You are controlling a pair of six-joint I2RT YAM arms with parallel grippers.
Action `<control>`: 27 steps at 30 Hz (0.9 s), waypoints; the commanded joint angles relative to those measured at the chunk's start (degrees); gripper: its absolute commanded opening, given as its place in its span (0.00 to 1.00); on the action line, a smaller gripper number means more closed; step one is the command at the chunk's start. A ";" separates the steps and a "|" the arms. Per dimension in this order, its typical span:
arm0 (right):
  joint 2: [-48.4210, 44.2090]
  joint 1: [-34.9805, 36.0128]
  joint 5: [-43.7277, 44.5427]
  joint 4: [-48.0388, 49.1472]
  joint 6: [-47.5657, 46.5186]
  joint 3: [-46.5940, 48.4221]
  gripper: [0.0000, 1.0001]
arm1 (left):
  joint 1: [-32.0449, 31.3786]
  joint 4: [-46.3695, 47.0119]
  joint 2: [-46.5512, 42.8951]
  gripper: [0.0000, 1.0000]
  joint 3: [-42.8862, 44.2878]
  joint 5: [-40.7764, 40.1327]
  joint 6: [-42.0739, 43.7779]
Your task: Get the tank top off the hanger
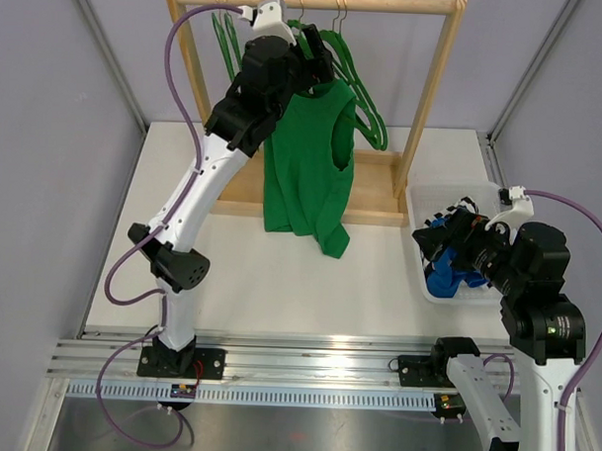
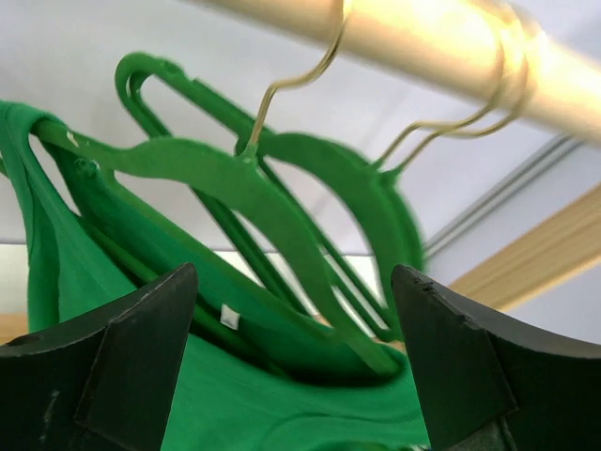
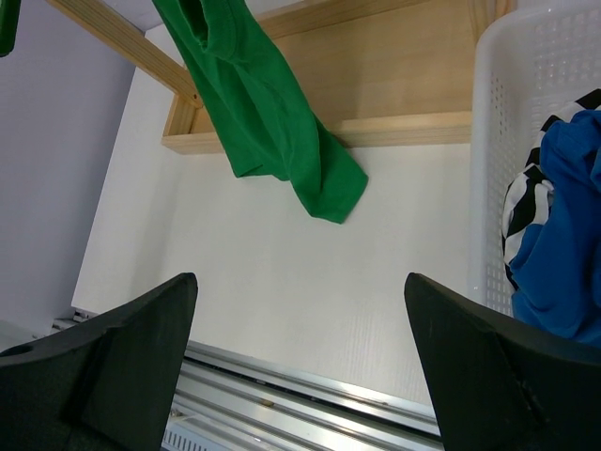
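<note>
A green tank top hangs from a green hanger on the wooden rod of a clothes rack. One strap still loops over the hanger's left end; the cloth sags below the hanger's right arm. My left gripper is raised to the hanger and stands open, its fingers on either side of the hanger's lower right arm and the collar, holding nothing. My right gripper is low at the right, open and empty over the white basket, with the tank top's hem ahead of it.
Several more green hangers hang on the rod to the right. The rack's wooden base lies behind the tank top. A white basket with blue and striped clothes stands at the right, below my right gripper.
</note>
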 commanded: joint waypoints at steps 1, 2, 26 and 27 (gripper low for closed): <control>-0.26 -0.13 -0.95 -0.60 -1.92 3.03 1.00 | -0.26 1.31 2.51 0.85 2.07 -4.77 4.15; -0.17 -0.04 -0.86 -0.69 -2.01 3.38 1.00 | -0.35 0.78 3.04 0.84 2.07 -5.56 4.68; -0.08 -0.13 -4.46 2.48 0.63 1.45 1.00 | 3.25 -5.46 -5.66 0.41 -5.92 -3.64 11.37; -0.17 -0.04 -4.46 2.30 0.72 1.45 0.99 | 3.43 -5.81 -5.22 0.41 -5.31 -2.68 11.27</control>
